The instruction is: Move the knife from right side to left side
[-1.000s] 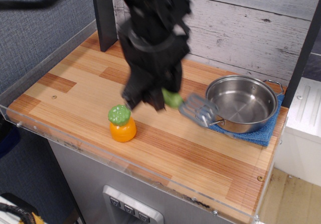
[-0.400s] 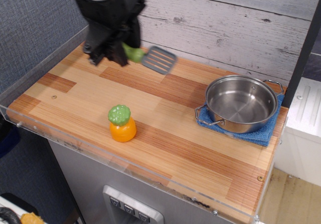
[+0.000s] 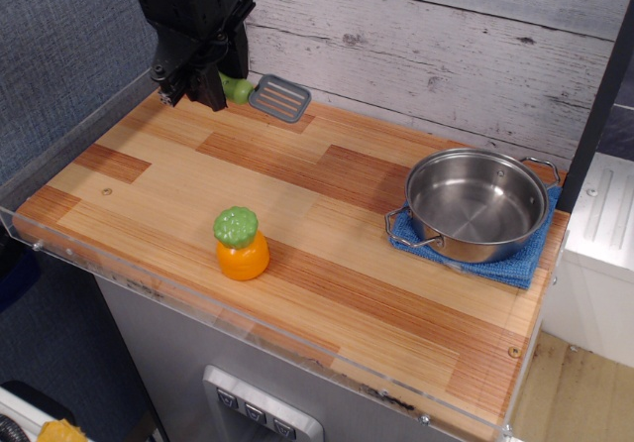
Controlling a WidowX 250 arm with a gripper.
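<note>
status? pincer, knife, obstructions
Pincer shut on knife, far-left rear of counter. Knife low, contact unclear. Orange toy, pot well away.

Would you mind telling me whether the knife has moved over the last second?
Yes. The knife was beside the steel pot; held by the gripper, it has travelled far left to the back-left corner.

Whitewashed plank wall (image 3: 475,36), grey, perhaps fabric, panel (image 3: 59,46)
</note>
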